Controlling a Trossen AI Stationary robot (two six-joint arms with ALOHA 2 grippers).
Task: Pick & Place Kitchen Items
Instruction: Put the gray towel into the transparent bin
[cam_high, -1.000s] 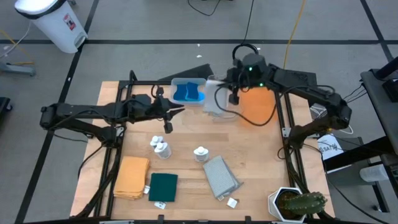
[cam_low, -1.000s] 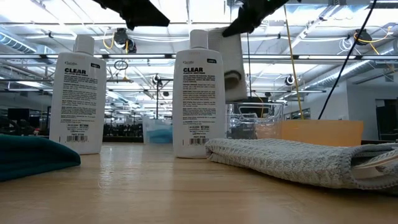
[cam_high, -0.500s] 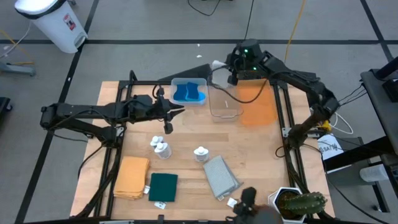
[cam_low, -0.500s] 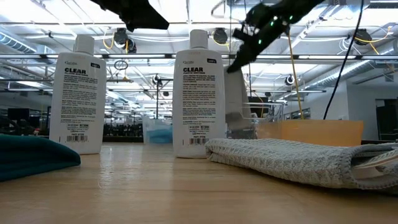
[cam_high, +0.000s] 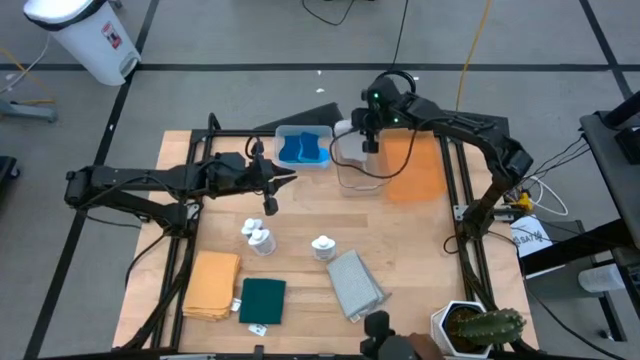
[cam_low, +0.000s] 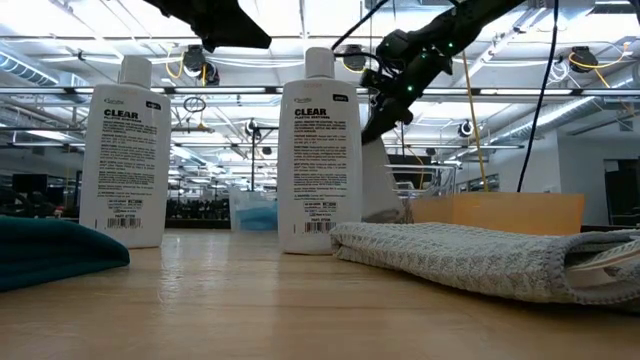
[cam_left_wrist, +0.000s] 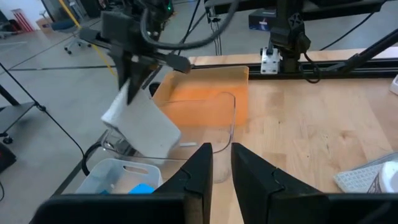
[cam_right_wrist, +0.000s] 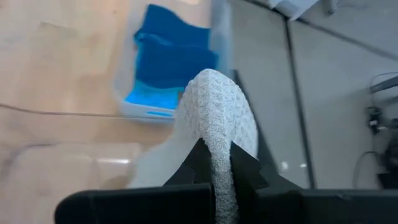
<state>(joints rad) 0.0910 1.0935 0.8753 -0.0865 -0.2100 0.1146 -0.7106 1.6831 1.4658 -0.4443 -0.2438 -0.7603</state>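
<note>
My right gripper is shut on a grey folded cloth and holds it over the far left part of a clear bin. Beside that bin stand a bin with blue cloth pieces and an orange tray. A second grey cloth, a mustard-yellow cloth and a dark green cloth lie flat on the table's near half. Three white bottles stand upright among them. My left gripper hovers left of centre, open by a narrow gap and holding nothing. My right gripper pinches the grey cloth's upper end between its two fingers, which slant down from above. In the right wrist view several layers bulge out past the fingers. The cloth hangs tilted below; its lower end is at the bin's height, and whether it touches the bin I cannot tell.
A potted cactus stands at the near right corner. Small white tags lie near the grey cloth on the table. A white waste bin stands on the floor beyond the far left corner. Bare wood shows right of centre.
My right gripper has sunk with the grey cloth and moved over the clear bin toward its far side, rolling as it went. The cloth, earlier level with the bottles' upper halves in the low view, now hangs down to the bin.
</note>
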